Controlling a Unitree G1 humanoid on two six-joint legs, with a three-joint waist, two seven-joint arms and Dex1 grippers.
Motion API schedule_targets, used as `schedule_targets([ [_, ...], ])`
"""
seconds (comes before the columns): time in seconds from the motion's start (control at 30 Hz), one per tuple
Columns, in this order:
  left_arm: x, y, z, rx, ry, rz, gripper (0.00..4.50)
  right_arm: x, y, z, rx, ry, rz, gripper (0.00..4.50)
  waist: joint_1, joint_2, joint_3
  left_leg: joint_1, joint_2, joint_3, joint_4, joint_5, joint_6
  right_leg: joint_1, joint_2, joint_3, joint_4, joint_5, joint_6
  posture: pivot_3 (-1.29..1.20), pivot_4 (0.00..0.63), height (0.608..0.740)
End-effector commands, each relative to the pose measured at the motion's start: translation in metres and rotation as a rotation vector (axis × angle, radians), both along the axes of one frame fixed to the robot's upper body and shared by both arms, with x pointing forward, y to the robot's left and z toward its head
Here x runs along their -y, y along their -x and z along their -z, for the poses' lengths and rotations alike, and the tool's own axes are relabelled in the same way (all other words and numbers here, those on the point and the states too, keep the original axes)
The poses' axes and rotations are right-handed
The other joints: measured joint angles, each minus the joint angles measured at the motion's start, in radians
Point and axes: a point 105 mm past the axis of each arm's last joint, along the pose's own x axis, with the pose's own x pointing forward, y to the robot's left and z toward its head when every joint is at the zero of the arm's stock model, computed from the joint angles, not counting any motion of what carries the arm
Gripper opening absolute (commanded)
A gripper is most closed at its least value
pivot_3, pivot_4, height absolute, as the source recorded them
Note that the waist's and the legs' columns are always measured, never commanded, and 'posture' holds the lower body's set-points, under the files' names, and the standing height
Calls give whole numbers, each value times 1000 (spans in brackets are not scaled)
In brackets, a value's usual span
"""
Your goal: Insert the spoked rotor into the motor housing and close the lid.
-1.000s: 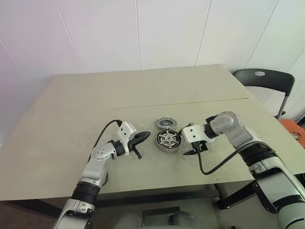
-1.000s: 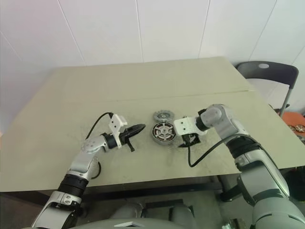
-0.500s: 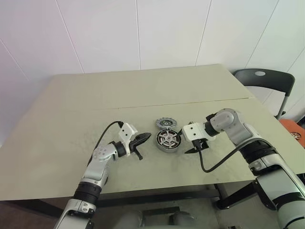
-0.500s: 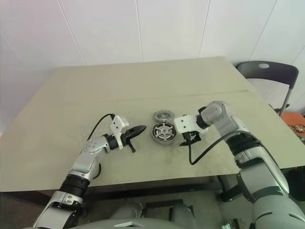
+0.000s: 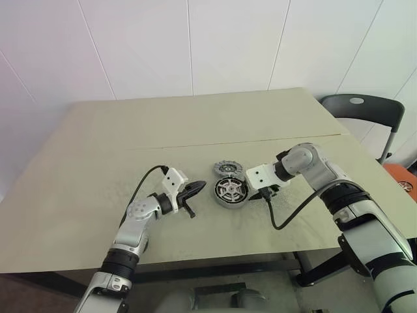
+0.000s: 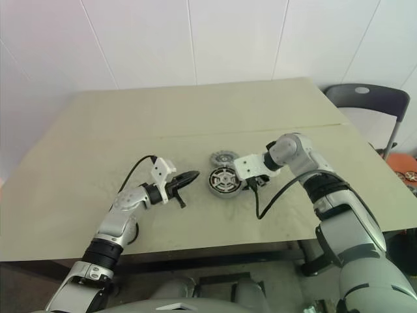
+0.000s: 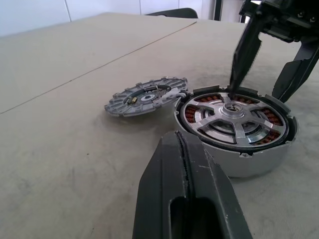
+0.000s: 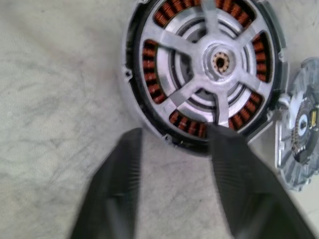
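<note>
1. My left gripper (image 5: 197,190) hovers just left of the motor housing (image 5: 230,193), fingers pressed together, holding nothing.
2. The spoked rotor (image 7: 234,121) sits inside the housing, mid-table (image 5: 98,163).
3. My right gripper (image 8: 172,174) straddles the housing's right rim, fingers partly spread: one tip over the rotor, the other outside the wall.
4. The lid (image 5: 225,169) lies just beyond, leaning on the housing's far edge.

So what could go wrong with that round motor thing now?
The right gripper straddles the motor housing's rim, one finger over the spoked rotor and one outside. Closing could nudge the housing sideways or tilt the rotor. The lid leans on the housing's edge, so a shove might knock it away. The shut left gripper sits close and isn't steadying anything.
</note>
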Motion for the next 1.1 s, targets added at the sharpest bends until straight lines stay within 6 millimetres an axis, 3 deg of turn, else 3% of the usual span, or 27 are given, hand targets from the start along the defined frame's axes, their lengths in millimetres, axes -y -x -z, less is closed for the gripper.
schedule_targets([
  [0.03,2,-3,-12,57,0,7,0,-3,-2,-3,13,8,-13,915,-1,0,0,0,0,0,0,0,0,0,0,0,0,0,0,0,0,740],
  [0.13,3,-3,-12,56,-2,11,0,-3,-1,-2,14,7,-14,128,0,0,0,1,0,0,0,0,0,1,0,0,0,0,0,0,0,740],
  [0.63,5,-4,-11,56,-12,20,0,-12,6,-7,-9,-55,-32,66,2,0,0,0,0,0,-1,0,0,0,0,0,-1,0,0,0,0,740],
  [0.93,-1,8,-20,59,31,81,0,-18,34,-25,-184,-163,-38,66,1,0,0,-7,0,0,-1,0,0,-6,0,0,-1,0,0,0,0,740],
  [1.1,-10,16,-21,43,6,129,0,-16,44,-20,-255,-161,-10,66,0,0,0,-6,0,0,0,0,0,-6,0,0,0,0,0,0,0,740],
])
